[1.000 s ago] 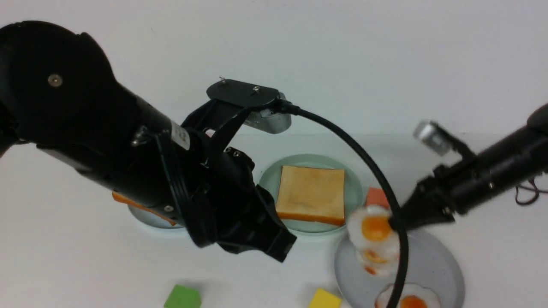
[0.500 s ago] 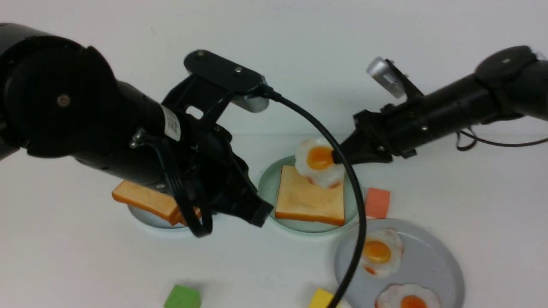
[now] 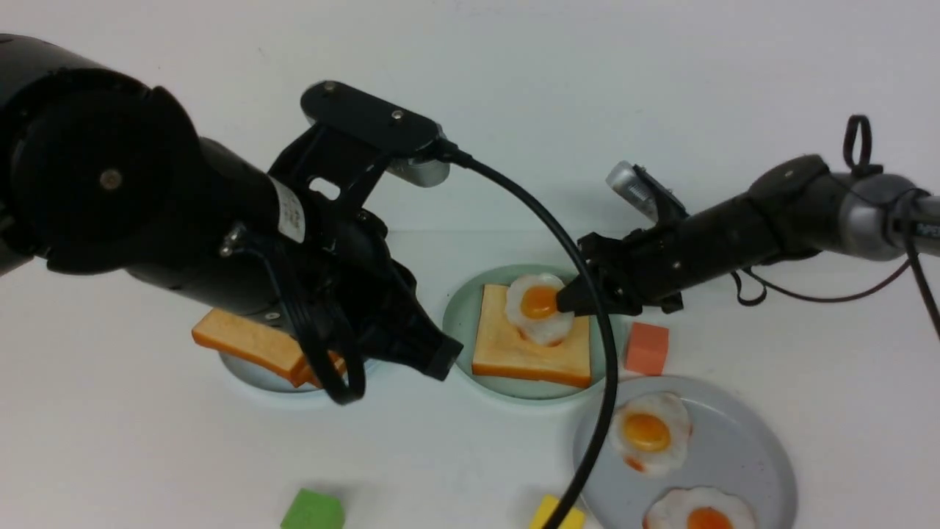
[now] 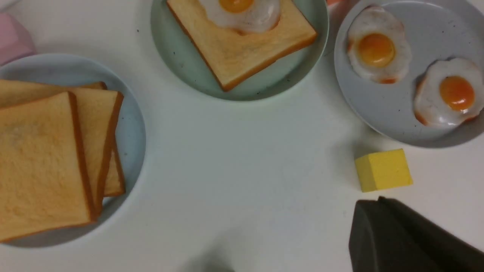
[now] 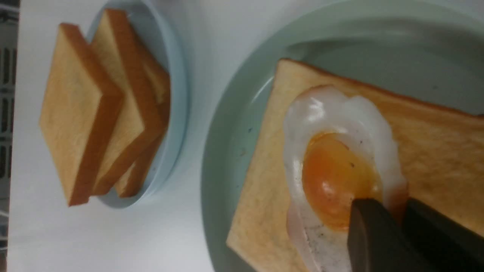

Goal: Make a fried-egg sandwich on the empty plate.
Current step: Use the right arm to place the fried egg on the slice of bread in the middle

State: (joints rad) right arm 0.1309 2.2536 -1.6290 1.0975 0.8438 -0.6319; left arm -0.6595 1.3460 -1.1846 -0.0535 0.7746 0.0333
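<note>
Pinching the fried egg (image 3: pixel 538 308) by its white edge, the right gripper (image 3: pixel 565 301) holds it on the toast (image 3: pixel 507 347) on the green plate (image 3: pixel 457 323); the egg looks light, soft and floppy.

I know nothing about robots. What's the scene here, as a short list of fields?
mint-green plate: holds one toast slice
fried egg: lying on that slice, toward its far edge
right gripper: shut on the fried egg's edge
left gripper: shut, holding nothing
pale blue plate: skewed toast pile
grey plate: two spare eggs
not yet done: second slice on top
</note>
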